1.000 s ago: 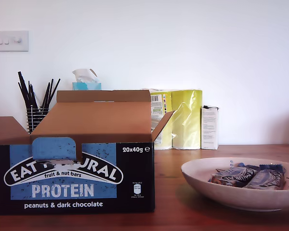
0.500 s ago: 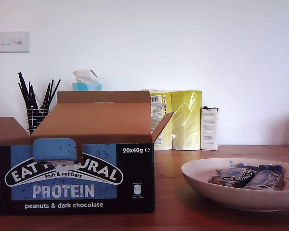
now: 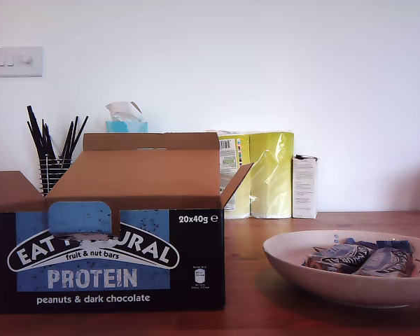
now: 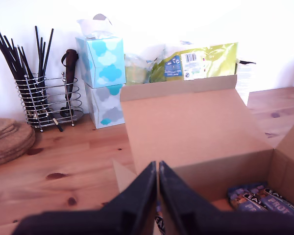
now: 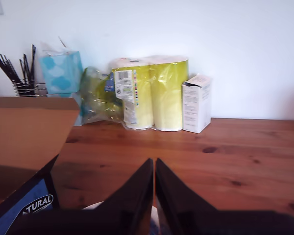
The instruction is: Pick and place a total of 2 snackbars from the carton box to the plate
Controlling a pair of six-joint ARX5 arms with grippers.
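Snackbars (image 4: 263, 199) in the carton box (image 4: 186, 127) lie nearer my first gripper (image 4: 157, 165) than my second gripper (image 5: 153, 161); both pairs of fingers are pressed together.

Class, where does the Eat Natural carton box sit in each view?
Exterior view: carton box at the exterior view's left, printed front showing.
First wrist view: carton box open, just beyond the jaws.
Second wrist view: carton box beside the jaws, brown flap and printed corner showing.
Shared landmark: blue tissue box.
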